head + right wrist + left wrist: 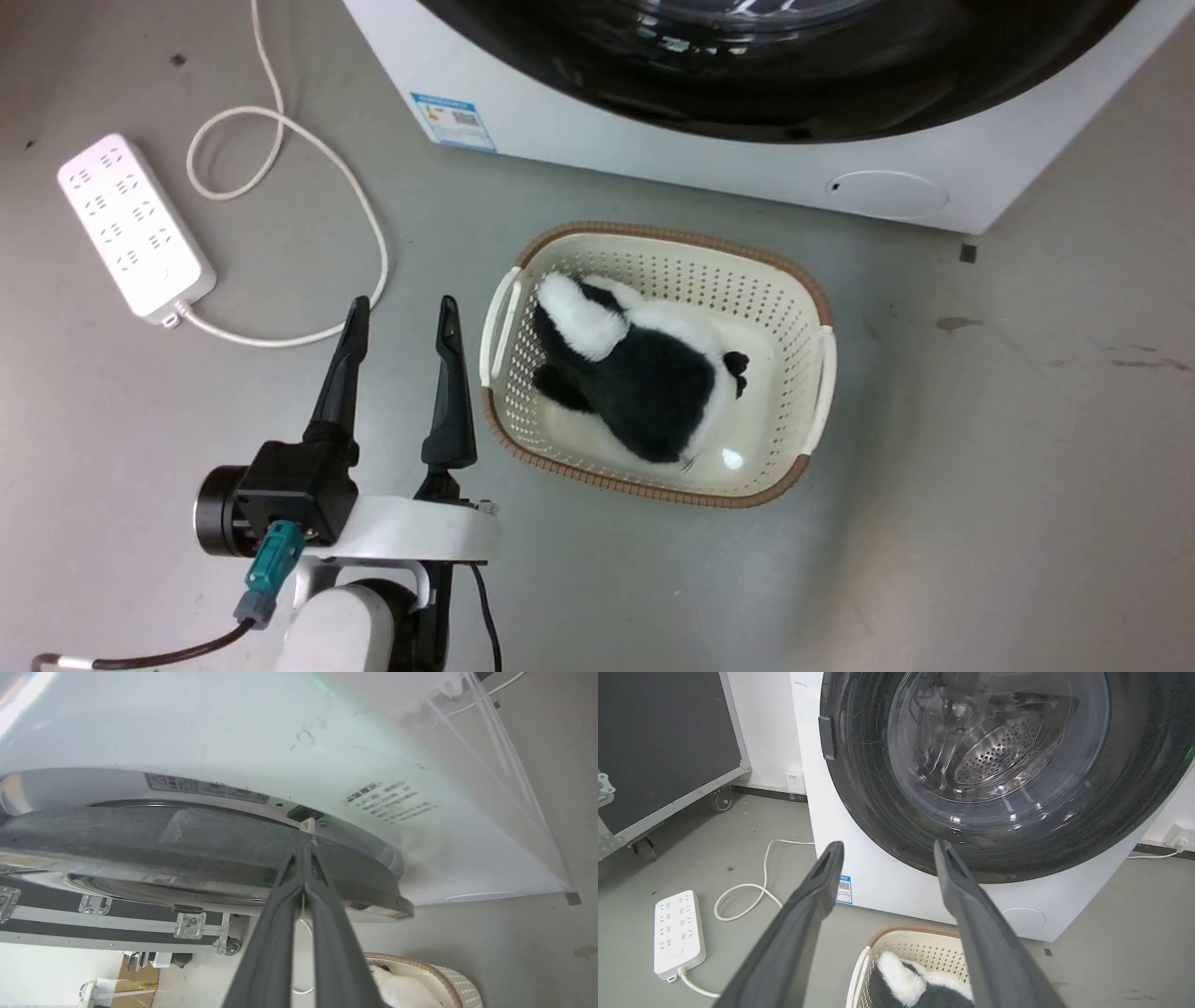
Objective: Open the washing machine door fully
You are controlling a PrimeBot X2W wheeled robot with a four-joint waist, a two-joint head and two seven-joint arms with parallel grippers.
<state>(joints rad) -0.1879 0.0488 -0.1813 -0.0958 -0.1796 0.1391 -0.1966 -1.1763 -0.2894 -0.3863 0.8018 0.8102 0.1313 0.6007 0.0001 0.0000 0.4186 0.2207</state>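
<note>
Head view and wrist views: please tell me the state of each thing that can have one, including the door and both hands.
washing machine door: ajar, latch out of its slot, not fully open.
right hand: shut, tips at the door's edge by the latch.
left hand: open, empty.
basket: upright on the floor, holding a plush toy.
round flap: shut.
power strip: sockets free.

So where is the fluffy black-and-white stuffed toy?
The stuffed toy lies inside the cream perforated plastic basket, in the head view's middle, just before the white washing machine and right of the left gripper.
</note>
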